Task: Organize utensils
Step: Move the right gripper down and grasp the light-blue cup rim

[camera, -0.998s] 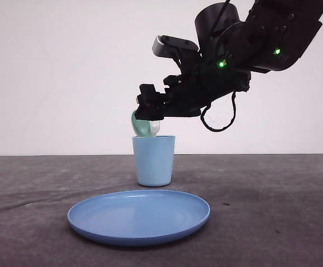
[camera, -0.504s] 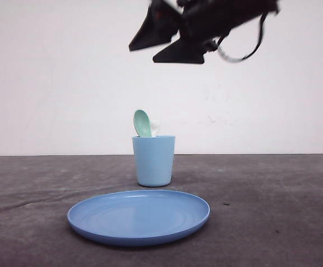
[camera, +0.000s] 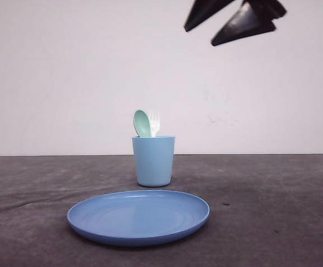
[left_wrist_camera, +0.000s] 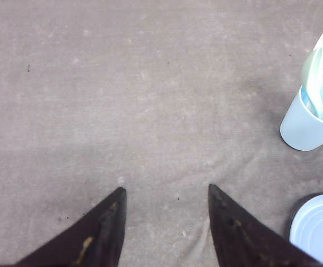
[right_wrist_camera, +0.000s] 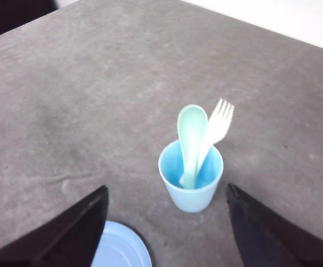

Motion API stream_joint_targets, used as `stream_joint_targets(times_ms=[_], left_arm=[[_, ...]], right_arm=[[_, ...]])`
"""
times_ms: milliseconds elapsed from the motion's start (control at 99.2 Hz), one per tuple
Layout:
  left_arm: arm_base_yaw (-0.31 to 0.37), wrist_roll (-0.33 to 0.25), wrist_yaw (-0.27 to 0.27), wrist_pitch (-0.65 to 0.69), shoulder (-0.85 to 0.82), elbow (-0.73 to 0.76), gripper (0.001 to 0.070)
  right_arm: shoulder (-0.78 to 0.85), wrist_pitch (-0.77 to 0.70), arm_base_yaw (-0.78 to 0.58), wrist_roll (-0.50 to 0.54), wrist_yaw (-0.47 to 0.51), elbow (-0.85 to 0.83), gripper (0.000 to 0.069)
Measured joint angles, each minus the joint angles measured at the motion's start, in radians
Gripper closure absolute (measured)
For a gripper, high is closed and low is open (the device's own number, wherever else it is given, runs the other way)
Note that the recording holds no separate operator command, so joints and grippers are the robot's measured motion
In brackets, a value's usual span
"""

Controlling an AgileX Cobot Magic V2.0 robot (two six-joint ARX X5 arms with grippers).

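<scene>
Spoon [camera: 142, 123] and fork [camera: 154, 122] stand upright in cup [camera: 153, 161], well below the released, empty right claw [camera: 232, 18].

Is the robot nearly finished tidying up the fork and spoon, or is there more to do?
It looks essentially finished. The mint-green spoon and the white fork both stand handle-down in the light blue cup. Nothing is in hand: the right gripper is open, high above the cup, and the left gripper is open over bare table. The blue plate holds nothing. No utensil seems left to collect.
</scene>
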Motion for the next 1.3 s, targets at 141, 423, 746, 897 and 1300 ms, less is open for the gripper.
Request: stream_joint_targets(times_ms=[141,423,746,897,1300], left_arm=[[0.0,0.0,0.0,0.0,0.0,0.0,0.0433],[0.0,0.0,0.0,-0.001,0.0,0.0,0.0433],[0.0,0.0,0.0,0.0,0.0,0.0,0.0433],[0.0,0.0,0.0,0.0,0.0,0.0,0.0433],[0.0,0.0,0.0,0.003,0.0,0.0,0.0433]], right_arm=[[-0.013,-0.003,-0.033,0.003,0.021,-0.091,0.0266],[0.013,0.063,-0.071,0.008,-0.002,-0.182,0.0011],[0.158,0.251,-0.076,0.011,-0.082,-0.2,0.001],[0.267,0.384,-0.074,0.031,-0.097,-0.2,0.001],[0.587,0.472,-0.023,0.032,-0.101,-0.038,0.0009]])
